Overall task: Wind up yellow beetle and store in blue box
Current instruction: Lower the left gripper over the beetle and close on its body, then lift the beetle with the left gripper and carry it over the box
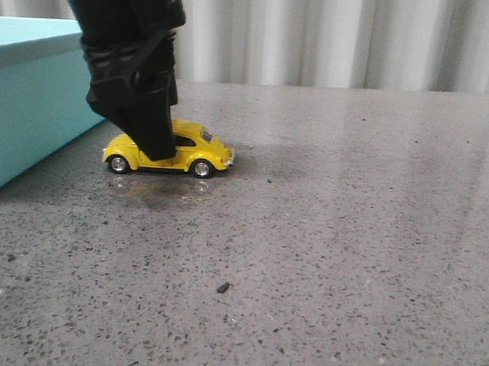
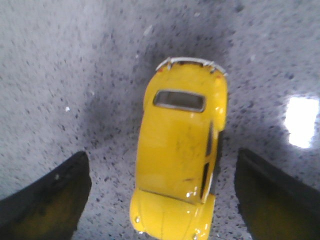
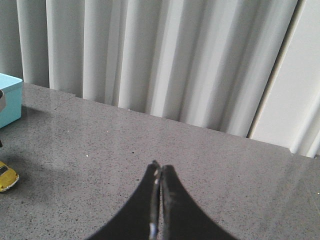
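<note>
The counter [image 1: 347, 264] is a polished grey stone-like slab, speckled with dark and pale flecks and glossy enough to throw back a faint yellow reflection; one small dark crumb [image 1: 222, 288] lies loose on its near part. Farther back, left of centre, one small glossy bright yellow toy Beetle car [image 1: 192, 151] with a rounded shell, dark windows and silver hubcaps on black tyres stands on its wheels, just to the right of the box; two wheels show in the front view, and its middle is hidden behind the arm. The black, matte left gripper [image 1: 152, 140] reaches down over the car with its jaws spread wide: in the left wrist view its two dark fingers [image 2: 47, 200] stand one on each side of the yellow roof, both clear of the paint with bare counter showing between, so it holds nothing. One large light turquoise-blue rectangular box [image 1: 25, 103] with plain matte sides and a matching flat lid sits at the far left, cut off by the picture's edge. The right gripper [image 3: 159, 172], seen only from its own wrist camera, has its two curved black fingers pressed together, tips meeting, with nothing between them. Behind the far edge hangs a pale grey-white pleated curtain [image 1: 345, 36].
</note>
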`<state>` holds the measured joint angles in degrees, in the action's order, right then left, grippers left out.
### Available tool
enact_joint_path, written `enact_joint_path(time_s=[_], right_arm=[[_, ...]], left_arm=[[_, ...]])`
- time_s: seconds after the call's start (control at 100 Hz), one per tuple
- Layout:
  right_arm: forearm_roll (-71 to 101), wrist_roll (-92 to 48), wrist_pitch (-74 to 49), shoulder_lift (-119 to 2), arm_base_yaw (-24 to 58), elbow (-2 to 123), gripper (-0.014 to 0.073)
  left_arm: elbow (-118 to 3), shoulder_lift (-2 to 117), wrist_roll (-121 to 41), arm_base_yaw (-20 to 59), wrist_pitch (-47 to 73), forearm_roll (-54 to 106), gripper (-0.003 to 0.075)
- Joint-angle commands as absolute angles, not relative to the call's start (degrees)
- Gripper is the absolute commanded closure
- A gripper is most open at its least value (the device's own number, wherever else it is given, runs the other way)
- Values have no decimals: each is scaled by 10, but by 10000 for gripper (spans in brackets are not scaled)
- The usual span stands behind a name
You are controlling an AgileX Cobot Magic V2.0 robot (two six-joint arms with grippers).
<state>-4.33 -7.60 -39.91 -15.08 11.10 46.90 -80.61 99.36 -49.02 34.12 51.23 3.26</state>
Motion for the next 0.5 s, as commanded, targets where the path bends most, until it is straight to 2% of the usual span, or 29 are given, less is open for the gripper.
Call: enact_joint_path(time_s=[0.0, 0.14, 0.33, 0.49], right_arm=[[-45, -82, -355, -158, 112, 481, 646], [-45, -82, -355, -158, 112, 481, 646], [-45, -82, -355, -158, 112, 481, 646], [-45, -82, -355, -158, 112, 481, 646]], left_arm=[[-824, 975, -495, 325, 499, 64, 176], [-824, 981, -566, 302, 516, 125, 197], [-824, 987, -609, 297, 526, 156, 317], [-824, 1000, -609, 299, 529, 157, 378]])
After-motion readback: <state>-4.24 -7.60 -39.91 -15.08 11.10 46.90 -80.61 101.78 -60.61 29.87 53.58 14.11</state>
